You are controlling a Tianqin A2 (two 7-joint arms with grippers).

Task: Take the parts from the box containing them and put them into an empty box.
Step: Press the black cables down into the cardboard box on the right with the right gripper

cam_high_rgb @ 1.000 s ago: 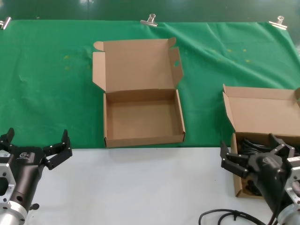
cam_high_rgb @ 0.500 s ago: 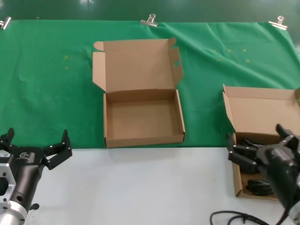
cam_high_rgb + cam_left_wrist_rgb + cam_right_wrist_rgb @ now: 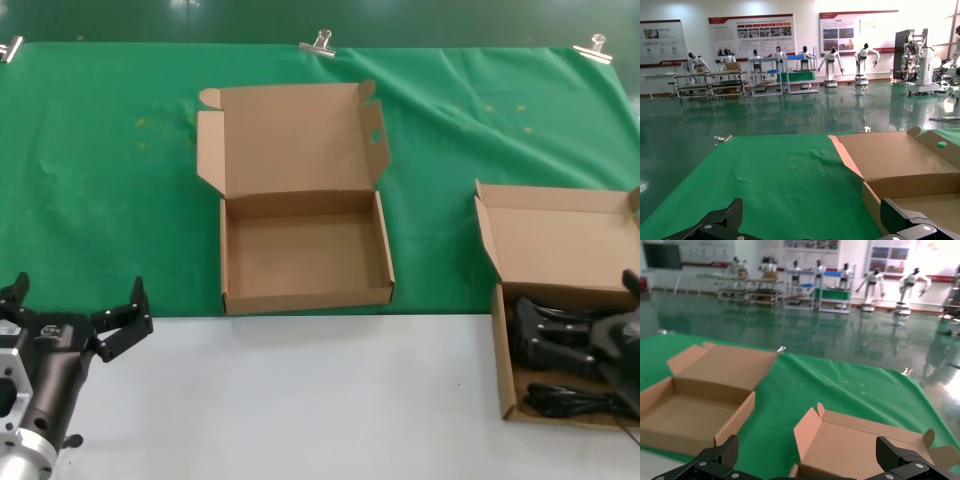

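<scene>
Right gripper (image 3: pixel 585 335) over the parts box (image 3: pixel 565 240) — fingers spread wide.
Left gripper (image 3: pixel 75 308) is parked low, splayed — empty box (image 3: pixel 300 250) untouched.

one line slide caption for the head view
Right gripper open over the parts box; empty box centre, left gripper open, idle.

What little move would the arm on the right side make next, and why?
Probably lower the right end effector onto the black parts and close. Its fingers are spread just above the brown cardboard box with the narrow-edged lid, gripping nothing, while the brown cardboard box with the slotted lid flap sits empty. The left end effector waits open.
</scene>
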